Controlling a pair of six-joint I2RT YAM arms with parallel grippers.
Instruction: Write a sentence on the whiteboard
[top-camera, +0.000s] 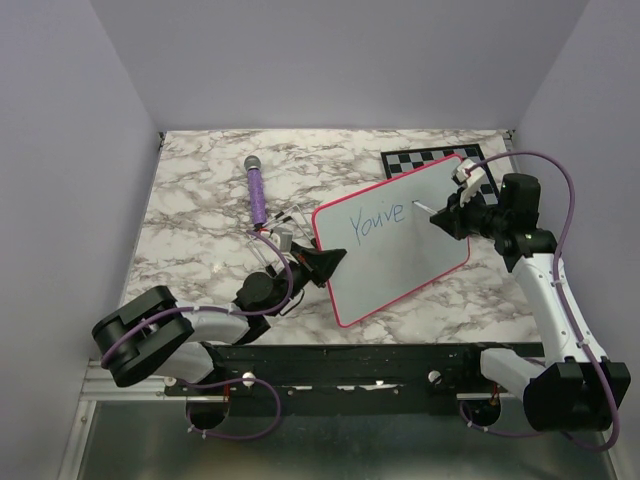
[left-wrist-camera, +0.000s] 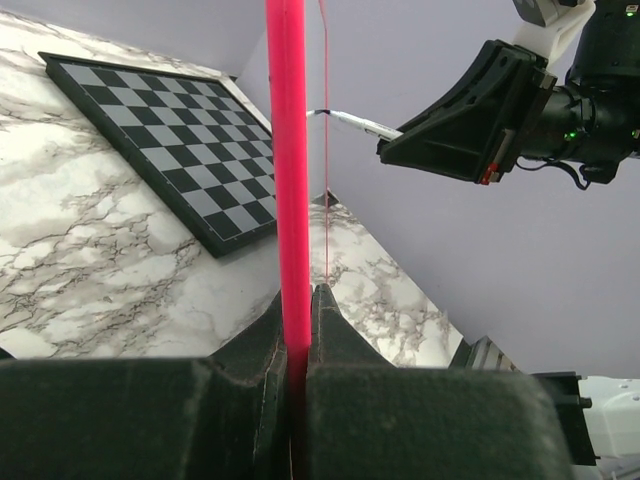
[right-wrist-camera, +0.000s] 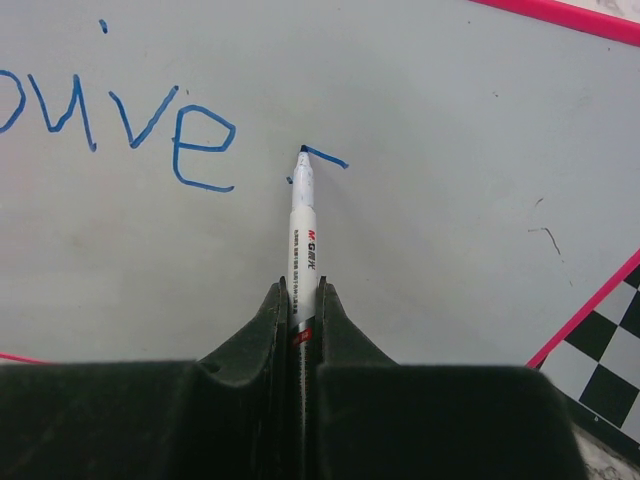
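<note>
Marker (right-wrist-camera: 303, 215) tip touches the whiteboard (top-camera: 400, 270) just right of "You've", all that exists of the sentence (top-camera: 378, 220), at a short blue stroke. Blank board lies rightward along the writing line, toward the chessboard (top-camera: 420, 160), and below for line 2. The right gripper (right-wrist-camera: 303, 290) is nearer, its jaws nearly closed on the marker's barrel. The left gripper (left-wrist-camera: 298, 300) pinches the board's pink rim (left-wrist-camera: 287, 150), jaws tight.

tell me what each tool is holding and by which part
Left tool grips the whiteboard by its pink rim; right tool grips the marker by its rear barrel.
</note>
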